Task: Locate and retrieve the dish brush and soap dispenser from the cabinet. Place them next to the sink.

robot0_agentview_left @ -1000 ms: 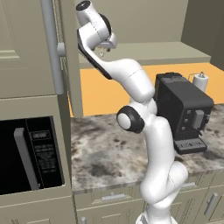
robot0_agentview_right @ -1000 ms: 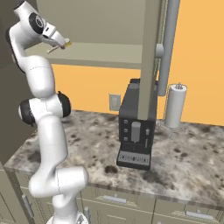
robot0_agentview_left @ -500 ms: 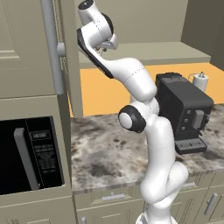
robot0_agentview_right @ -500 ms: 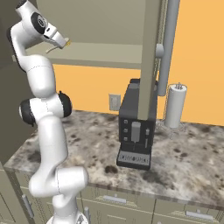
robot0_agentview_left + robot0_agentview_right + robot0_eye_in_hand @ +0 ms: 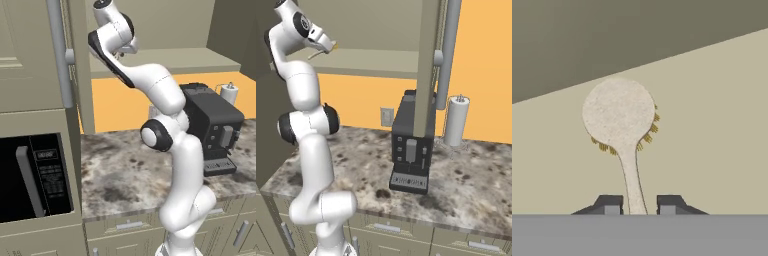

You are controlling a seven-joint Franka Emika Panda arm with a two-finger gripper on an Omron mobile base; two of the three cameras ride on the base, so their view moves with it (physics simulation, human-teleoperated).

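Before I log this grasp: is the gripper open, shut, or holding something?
Gripper: shut on the brush, fingers either side of its stem, inside the cabinet.

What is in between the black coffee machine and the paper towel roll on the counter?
Nothing stands there. In the right base view, just bare speckled counter and orange wall show between the coffee machine and the paper towel roll.
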